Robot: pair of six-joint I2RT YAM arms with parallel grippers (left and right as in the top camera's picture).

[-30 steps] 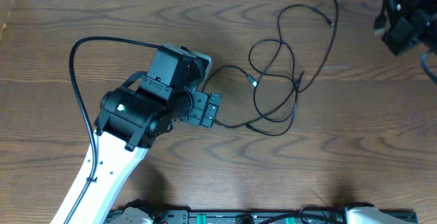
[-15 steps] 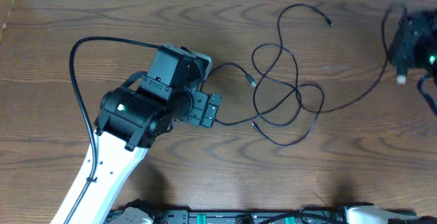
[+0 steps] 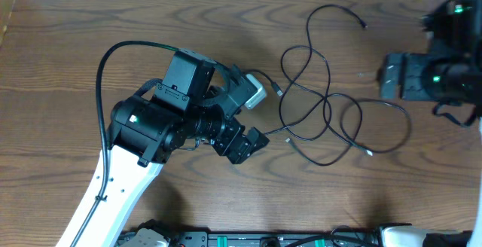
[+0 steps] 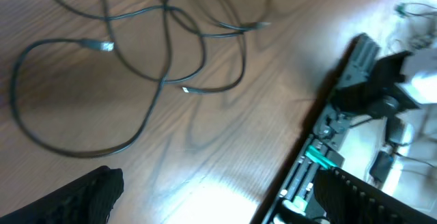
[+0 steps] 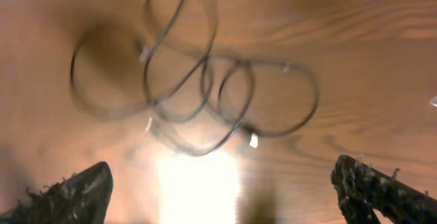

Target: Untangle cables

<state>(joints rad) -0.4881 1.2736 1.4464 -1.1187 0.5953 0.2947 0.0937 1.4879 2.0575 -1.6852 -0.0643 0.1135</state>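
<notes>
The left gripper (image 3: 254, 119) stood open, its two fingers spread wide with nothing between them, hanging over the middle of the wooden table (image 3: 151, 21) and pointing toward the right. From its own camera the dark fingers (image 4: 89, 197) sat at the two lower corners and wood, black cables and some hardware at the table's edge showed beyond them. The right gripper (image 3: 392, 77) was open as well, off at the right edge and turned toward the middle; its fingers (image 5: 68, 193) were far apart and held nothing.

The cables (image 3: 329, 96) lay flat on the table between the two grippers, touched by neither. They were thin and black, thrown in loose loops that crossed one another several times near the centre of the heap. One small plug end (image 3: 277, 90) lay just beside the left gripper's upper finger, another (image 3: 288, 139) near its lower finger. A third end (image 3: 365, 25) trailed up toward the far edge, and a fourth (image 3: 368, 152) sat inside the loop that reached out below the right gripper.

A thicker black lead (image 3: 102, 74) arched behind the left arm
</notes>
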